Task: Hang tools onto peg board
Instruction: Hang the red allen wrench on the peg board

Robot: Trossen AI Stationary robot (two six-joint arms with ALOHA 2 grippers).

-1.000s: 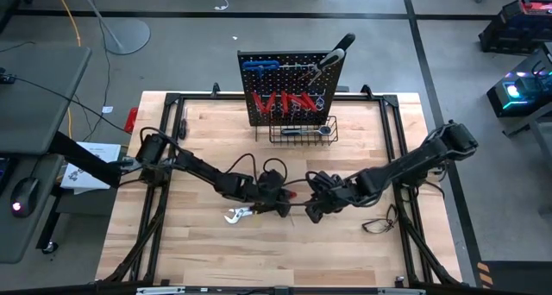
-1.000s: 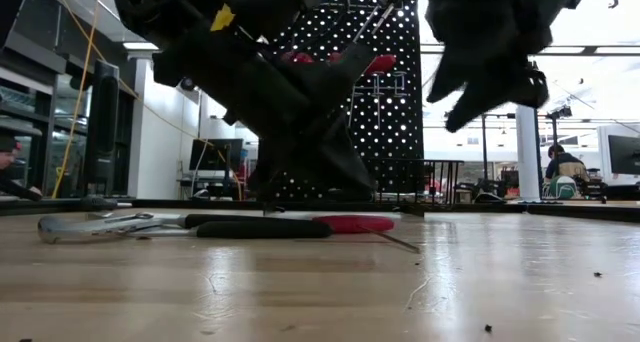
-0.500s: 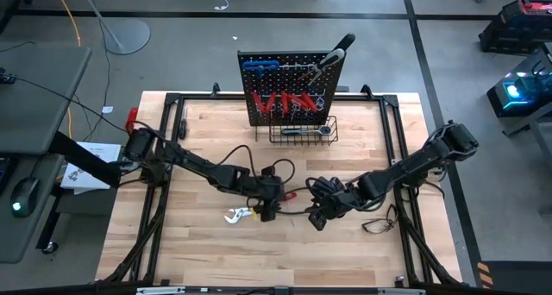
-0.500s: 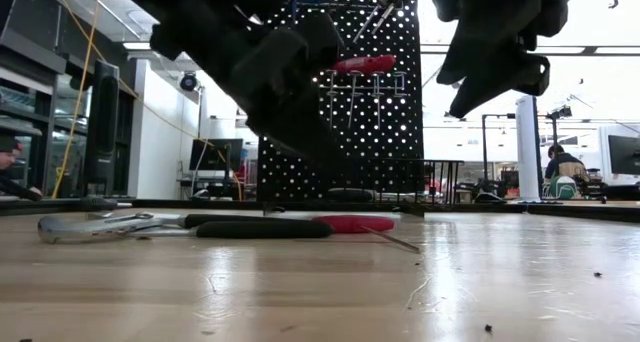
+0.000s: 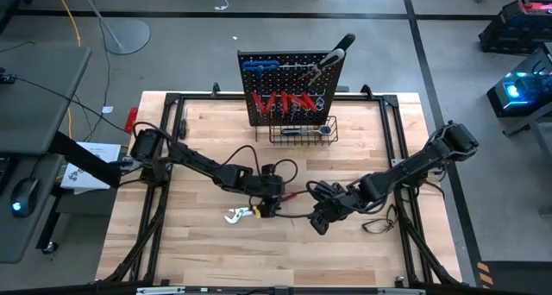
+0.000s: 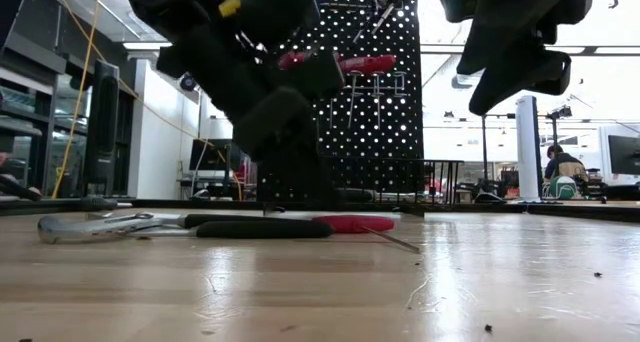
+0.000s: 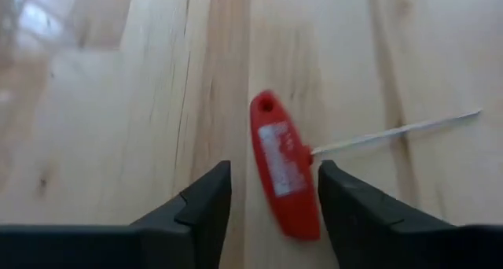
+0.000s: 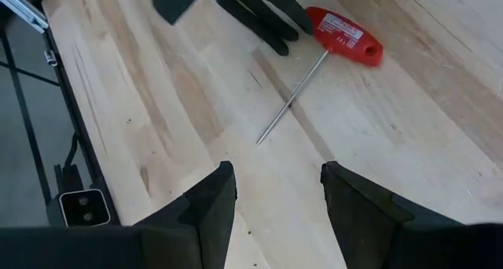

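The left wrist view shows the left claw (image 7: 271, 198) spread around the red T-handle key (image 7: 283, 175) mid-tabletop, shaft pointing toward the empty, spread right claw (image 8: 271, 194).

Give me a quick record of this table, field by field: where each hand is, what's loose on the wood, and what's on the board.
left hand: open, low over the table, fingers either side of the red T-handle hex key
right hand: open, empty, above bare wood beside the key's thin shaft
red T-handle hex key: lying flat on the table, not gripped
pliers: silver, lying on the table by the left hand
peg board: upright at the far edge, red and blue tools hung on it
wire basket: at the board's foot, holds tools
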